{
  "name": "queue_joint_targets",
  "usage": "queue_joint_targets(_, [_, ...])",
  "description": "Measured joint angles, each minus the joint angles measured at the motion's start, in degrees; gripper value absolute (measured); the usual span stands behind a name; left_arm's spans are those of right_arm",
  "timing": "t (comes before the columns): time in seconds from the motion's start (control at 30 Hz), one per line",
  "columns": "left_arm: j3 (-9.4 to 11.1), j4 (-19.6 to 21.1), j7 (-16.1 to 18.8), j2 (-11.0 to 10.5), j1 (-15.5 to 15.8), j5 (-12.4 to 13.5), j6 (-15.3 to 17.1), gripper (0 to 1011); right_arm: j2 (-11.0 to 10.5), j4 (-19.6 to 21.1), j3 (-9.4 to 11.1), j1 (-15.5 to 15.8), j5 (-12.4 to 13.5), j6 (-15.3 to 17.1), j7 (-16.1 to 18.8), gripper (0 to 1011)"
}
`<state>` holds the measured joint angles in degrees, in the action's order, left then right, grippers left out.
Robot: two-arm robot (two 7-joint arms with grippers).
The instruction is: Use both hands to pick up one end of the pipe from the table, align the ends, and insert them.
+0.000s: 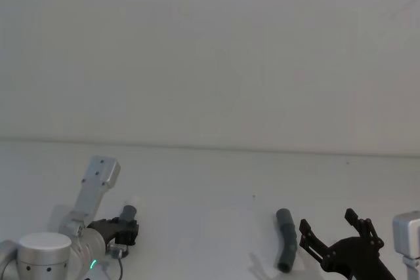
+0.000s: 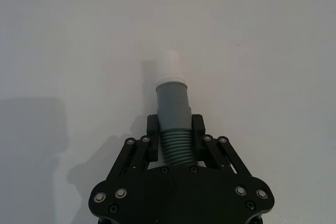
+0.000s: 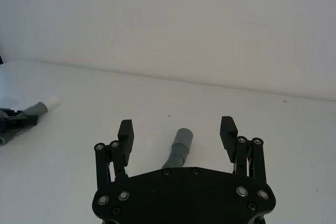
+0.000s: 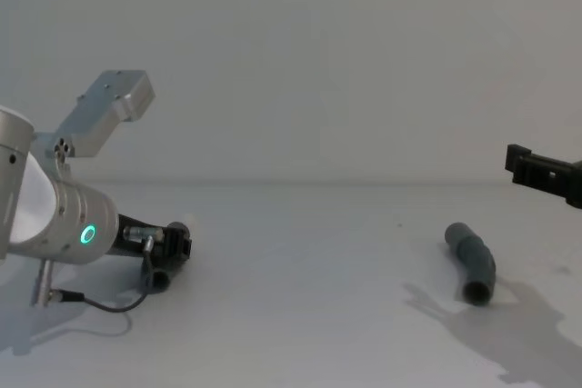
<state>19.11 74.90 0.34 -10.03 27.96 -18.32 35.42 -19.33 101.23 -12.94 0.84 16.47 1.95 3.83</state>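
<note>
Only the first grasp is made. The left gripper (image 2: 175, 129) is clenched on the plug piece (image 2: 173, 106) near the near left corner of the tabletop (image 1: 210, 188). The right gripper (image 3: 177, 128) hangs released over the socket piece (image 1: 285, 240), which lies untouched toward the near right corner. I judge that grasping it, aligning and inserting are left.

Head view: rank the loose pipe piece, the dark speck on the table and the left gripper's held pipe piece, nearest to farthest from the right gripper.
1. Loose pipe piece, on the table just left of the right gripper, whose jaws stand open.
2. Dark speck, mid-table, farther back and left.
3. Held pipe piece, far left, in the left gripper.
</note>
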Motion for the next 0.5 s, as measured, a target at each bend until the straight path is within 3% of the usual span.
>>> queue_joint_targets(0.5, [0.0,-0.09,0.0,0.05,0.05,0.05,0.0,334,0.47,0.3,-0.08,-0.04,-0.2,0.72,-0.49,1000])
